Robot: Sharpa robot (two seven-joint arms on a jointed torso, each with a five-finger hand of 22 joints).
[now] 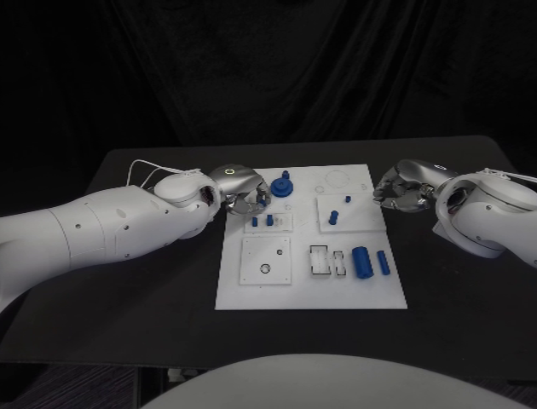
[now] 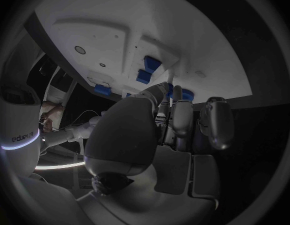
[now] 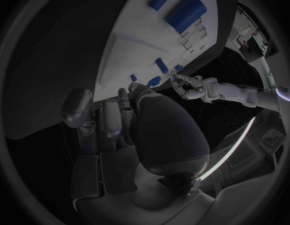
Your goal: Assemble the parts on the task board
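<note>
- The board lies mid-table, with the hands at its far end: the left hand at about 10 o'clock from its middle, the right hand at about 2 o'clock.
- The left hand's fingers curl around a blue knob at the far-left corner, probably to seat or turn it; I cannot tell whether they actually grip it.
- The right hand sits just off the far-right edge, fingers curled in, seemingly holding nothing. That looks like waiting.
- Two blue cylinders lie loose at 4 o'clock beside the empty slots, so assembly is likely unfinished; small pegs already stand near the middle.
- The left wrist view shows fingertips close above blue parts, but the contact is hidden.
- The right wrist view shows the left hand across the board and the cylinders close up.
</note>
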